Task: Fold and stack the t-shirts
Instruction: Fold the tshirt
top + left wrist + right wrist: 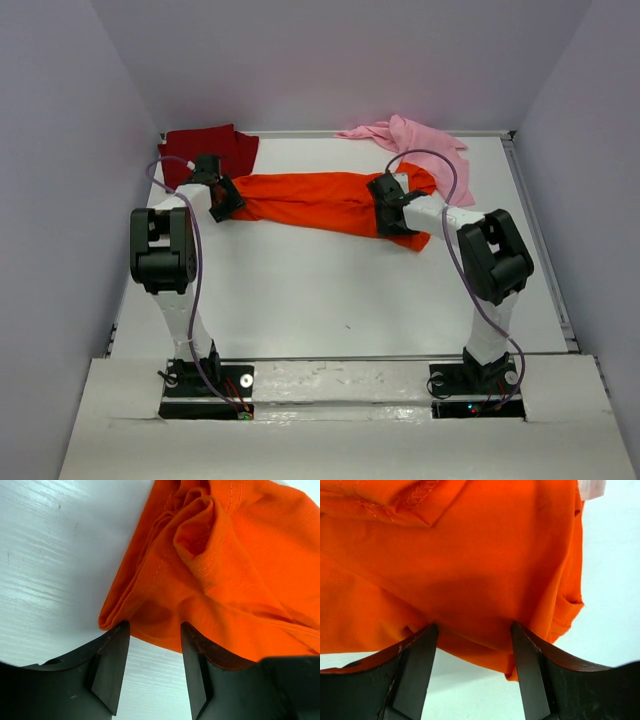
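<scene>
Stretching across far half of table point(330, 300), orange t-shirt point(310, 200); bare surface spreading on near side. Dark red tee point(205, 148) sitting at far-left corner, pink tee point(415, 135) at far-right edge. Left gripper point(152, 630), right gripper point(475, 630) both standing jaws apart, straddling shirt's ends, seemingly touching cloth, not clamping.

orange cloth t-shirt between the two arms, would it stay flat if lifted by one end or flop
Probably floppy: the orange cloth t-shirt is bunched into soft creases in the left wrist view, so it would likely sag from any grip point. Pushed across the white table, it would probably wrinkle rather than slide whole.
</scene>
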### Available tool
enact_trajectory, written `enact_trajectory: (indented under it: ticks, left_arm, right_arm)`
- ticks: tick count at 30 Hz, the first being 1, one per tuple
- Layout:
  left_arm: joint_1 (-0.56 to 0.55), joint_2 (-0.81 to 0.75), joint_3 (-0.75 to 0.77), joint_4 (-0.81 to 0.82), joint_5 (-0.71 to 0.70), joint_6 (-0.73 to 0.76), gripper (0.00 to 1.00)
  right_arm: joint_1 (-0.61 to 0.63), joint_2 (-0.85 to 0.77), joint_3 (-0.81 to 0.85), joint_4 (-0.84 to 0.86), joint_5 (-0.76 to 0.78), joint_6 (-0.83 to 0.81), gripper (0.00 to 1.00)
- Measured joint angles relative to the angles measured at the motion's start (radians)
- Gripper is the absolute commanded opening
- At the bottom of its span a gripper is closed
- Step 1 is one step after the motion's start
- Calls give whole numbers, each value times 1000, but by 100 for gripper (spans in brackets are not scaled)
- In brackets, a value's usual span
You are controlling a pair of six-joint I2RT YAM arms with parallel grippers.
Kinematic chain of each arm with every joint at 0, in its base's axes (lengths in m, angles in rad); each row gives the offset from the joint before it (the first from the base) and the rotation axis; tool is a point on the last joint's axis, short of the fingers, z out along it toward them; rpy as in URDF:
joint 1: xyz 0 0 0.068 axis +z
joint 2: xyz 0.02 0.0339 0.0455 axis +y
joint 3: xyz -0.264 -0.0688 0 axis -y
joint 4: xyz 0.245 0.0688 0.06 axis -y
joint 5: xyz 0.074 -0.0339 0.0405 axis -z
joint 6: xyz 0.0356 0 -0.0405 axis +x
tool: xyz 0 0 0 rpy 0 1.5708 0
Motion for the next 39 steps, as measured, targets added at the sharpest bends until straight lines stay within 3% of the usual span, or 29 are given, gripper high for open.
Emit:
enact_trajectory:
  ticks: [13,39]
  left_arm:
    - [3,37,45,-15,-11,19,57]
    - [33,58,72,-15,2,19,57]
  right_arm:
    - [-28,-34,-63,37,1,48,67]
    - [-134,-47,-67,-106,80,57,68]
